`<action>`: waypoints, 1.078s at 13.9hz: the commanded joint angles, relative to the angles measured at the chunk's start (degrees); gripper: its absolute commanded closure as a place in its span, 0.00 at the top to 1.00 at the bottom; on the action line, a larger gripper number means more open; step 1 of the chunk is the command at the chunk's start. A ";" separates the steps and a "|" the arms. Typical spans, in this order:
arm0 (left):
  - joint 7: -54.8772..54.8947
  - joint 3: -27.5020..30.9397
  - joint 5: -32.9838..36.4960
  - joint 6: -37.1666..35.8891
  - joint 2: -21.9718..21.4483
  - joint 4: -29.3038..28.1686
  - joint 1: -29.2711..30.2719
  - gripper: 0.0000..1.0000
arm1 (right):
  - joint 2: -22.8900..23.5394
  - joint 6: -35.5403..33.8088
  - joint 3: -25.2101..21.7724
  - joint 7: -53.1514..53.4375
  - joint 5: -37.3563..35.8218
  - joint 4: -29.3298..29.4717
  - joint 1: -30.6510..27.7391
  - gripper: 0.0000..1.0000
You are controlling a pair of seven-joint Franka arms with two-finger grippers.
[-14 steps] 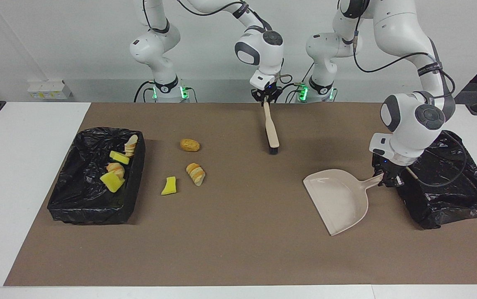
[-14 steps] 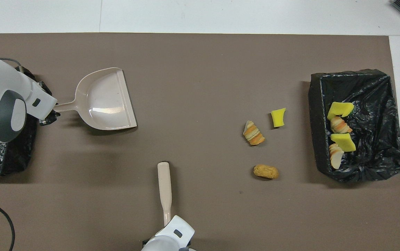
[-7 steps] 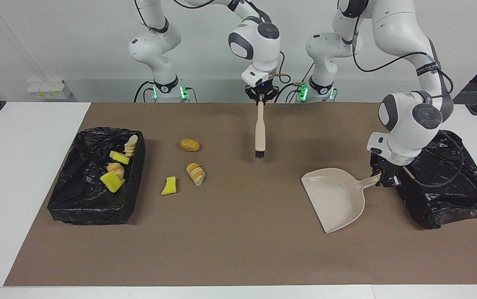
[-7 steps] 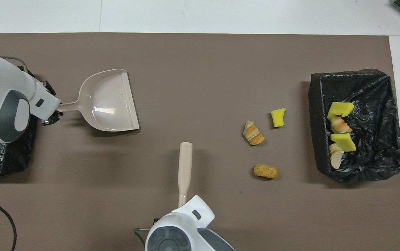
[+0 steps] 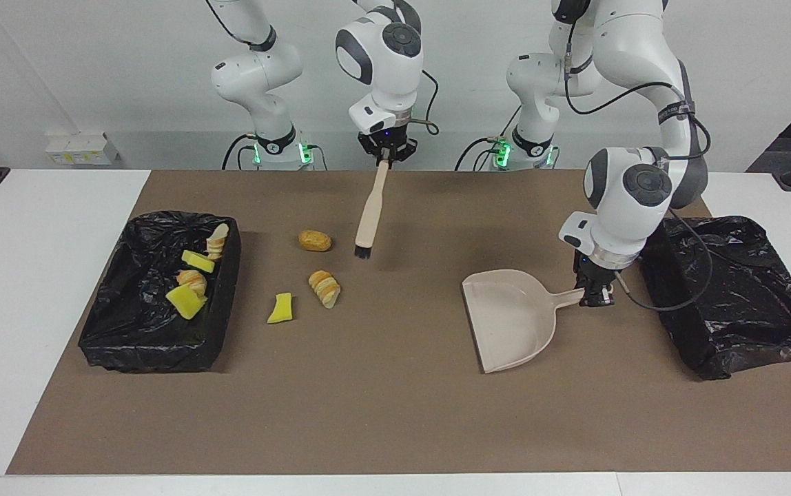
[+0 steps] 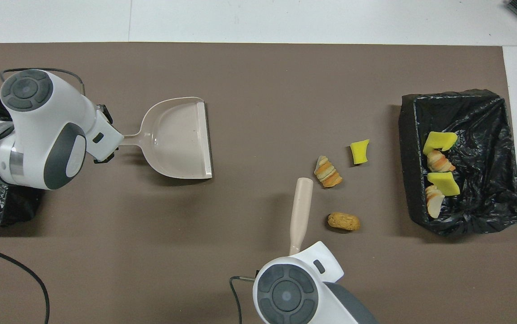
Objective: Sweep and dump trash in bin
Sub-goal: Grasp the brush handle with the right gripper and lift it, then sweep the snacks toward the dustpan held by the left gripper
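Room: pale wall past the robots' bases; a white table carries a brown mat over most of its top
Landmark: the nugget, lying on the mat
Right gripper: clenched on the handle of the brush, up in the air over the mat; the bristle end hangs just beside the nugget, toward the left arm's end
Loose trash: three pieces on the mat, namely the nugget, one croissant piece and one yellow sponge chunk, both farther from the robots than the nugget, close together
Trash in bin: four pieces, two sponge chunks and two bread pieces
Bins: two, both black-lined; the filled bin sits beside the nugget at the right arm's end, the other bin well apart at the left arm's end
Left gripper: clenched on the handle of the dustpan, which is farther from the robots than the nugget, toward the left arm's end, mouth facing the loose trash
Dustpan count: one, with nothing in it
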 commanded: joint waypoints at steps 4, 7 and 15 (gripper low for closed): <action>-6.95 0.83 1.06 1.76 -5.84 -8.43 -5.97 0.00 | -4.82 -5.30 0.55 -1.01 -3.92 -7.82 -9.96 0.00; -11.26 0.92 1.06 3.26 -7.25 -11.25 -8.34 0.00 | -9.31 3.13 0.55 -3.37 -3.92 -17.31 -12.17 0.00; -15.93 0.84 1.24 3.18 -9.72 -14.60 -12.75 0.00 | 3.14 19.50 0.73 -6.45 -3.92 -13.50 -12.34 0.00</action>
